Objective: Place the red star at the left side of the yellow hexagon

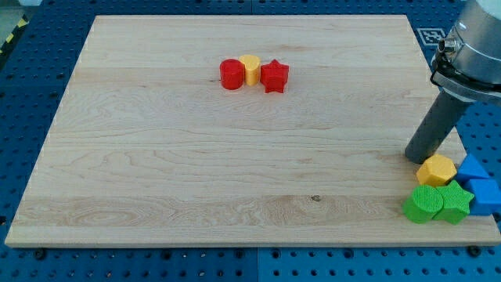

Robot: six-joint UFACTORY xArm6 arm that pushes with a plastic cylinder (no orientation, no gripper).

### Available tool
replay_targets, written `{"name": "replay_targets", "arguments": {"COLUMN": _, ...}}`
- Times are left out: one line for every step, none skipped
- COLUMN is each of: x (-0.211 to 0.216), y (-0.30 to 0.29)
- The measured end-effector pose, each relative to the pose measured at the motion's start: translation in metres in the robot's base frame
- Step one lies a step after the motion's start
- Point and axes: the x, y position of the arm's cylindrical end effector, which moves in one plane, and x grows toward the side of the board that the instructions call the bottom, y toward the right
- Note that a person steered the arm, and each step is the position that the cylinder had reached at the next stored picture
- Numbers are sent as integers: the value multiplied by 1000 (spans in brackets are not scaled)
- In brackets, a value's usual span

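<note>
The red star lies in the upper middle of the wooden board. It touches a small yellow block on its left. The yellow hexagon sits near the board's right edge, low in the view. My tip stands just up and left of the yellow hexagon, close to it or touching it, and far to the right of the red star.
A red cylinder touches the left side of the small yellow block. Two green blocks sit just below the yellow hexagon. Two blue blocks lie to its right at the board's edge.
</note>
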Motion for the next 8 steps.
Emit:
{"name": "replay_targets", "arguments": {"x": -1, "y": -5}}
{"name": "replay_targets", "arguments": {"x": -56, "y": -18}}
{"name": "replay_targets", "arguments": {"x": -119, "y": -53}}
{"name": "replay_targets", "arguments": {"x": -168, "y": -124}}
{"name": "replay_targets", "arguments": {"x": -212, "y": -192}}
{"name": "replay_targets", "arguments": {"x": -200, "y": -228}}
{"name": "replay_targets", "arguments": {"x": -156, "y": -204}}
{"name": "replay_targets", "arguments": {"x": -99, "y": -153}}
